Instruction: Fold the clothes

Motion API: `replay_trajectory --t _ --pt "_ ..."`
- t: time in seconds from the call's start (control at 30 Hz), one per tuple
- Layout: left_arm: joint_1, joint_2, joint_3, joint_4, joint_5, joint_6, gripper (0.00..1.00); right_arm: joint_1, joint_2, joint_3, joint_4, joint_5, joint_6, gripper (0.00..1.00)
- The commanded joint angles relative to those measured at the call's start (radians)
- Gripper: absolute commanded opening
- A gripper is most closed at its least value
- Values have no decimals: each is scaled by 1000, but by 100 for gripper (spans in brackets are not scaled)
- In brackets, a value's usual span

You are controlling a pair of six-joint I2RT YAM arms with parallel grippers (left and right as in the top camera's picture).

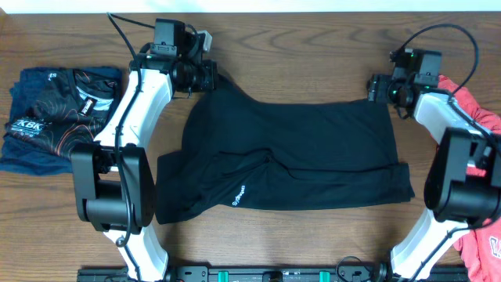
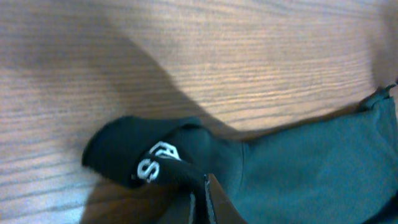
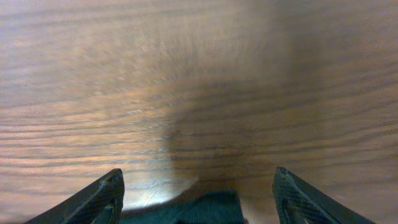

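Wood table [image 1: 313,47], left tool [image 1: 211,77] clamping black shirt [image 1: 297,157], right tool [image 1: 374,88] apart, red shirt [image 1: 479,110] beside

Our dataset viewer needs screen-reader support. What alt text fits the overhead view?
A black shirt lies spread across a wooden table, the left gripper and right gripper at its far corners. A dark patterned shirt sits at the left, a coral-red shirt at the right.

The black shirt [image 1: 297,153] is spread out in the middle, with a small white logo seen near its left, near edge. The coral-red shirt [image 1: 481,251] is bunched at the right edge.
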Motion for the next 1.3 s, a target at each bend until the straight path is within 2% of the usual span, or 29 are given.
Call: replay_trajectory --t 0.0,0.13,0.2,0.23,0.3,0.37,0.43,0.57,0.67,0.77,0.83,0.97,1.03,1.13,1.27 --pt "-6 6 6 -14 6 -6 6 2 50 9 20 8 36 75" --pt "-9 6 6 -17 6 -6 6 3 94 9 23 6 36 74" --pt "-10 6 6 -17 6 -5 6 3 110 9 22 6 36 68" --pt "-10 6 6 -18 6 -6 6 3 112 9 18 6 36 62" --pt "-10 6 6 -18 6 -5 6 3 115 9 10 6 36 38" --pt "-10 6 6 -18 6 -6 6 3 115 9 6 7 36 23" --pt "-10 6 6 -21 6 -5 6 1 115 9 -5 7 36 22" --pt "-10 6 6 -32 3 -5 6 -3 115 9 -36 26 36 28" --pt "-10 6 6 -35 3 -5 6 -8 115 9 -46 29 35 45" --pt "-10 6 6 -39 3 -5 6 -9 115 9 -58 29 35 48" --pt "-10 6 6 -40 3 -5 6 -9 115 9 -73 29 35 42" --pt "-10 6 6 -40 3 -5 6 -9 115 9 -96 29 35 23" --pt "-10 6 6 -40 3 -5 6 -8 115 9 -103 29 35 18" --pt "-10 6 6 -40 3 -5 6 -9 115 9 -114 30 35 3" --pt "-10 6 6 -41 3 -5 6 -9 115 9 -116 36 37 1"
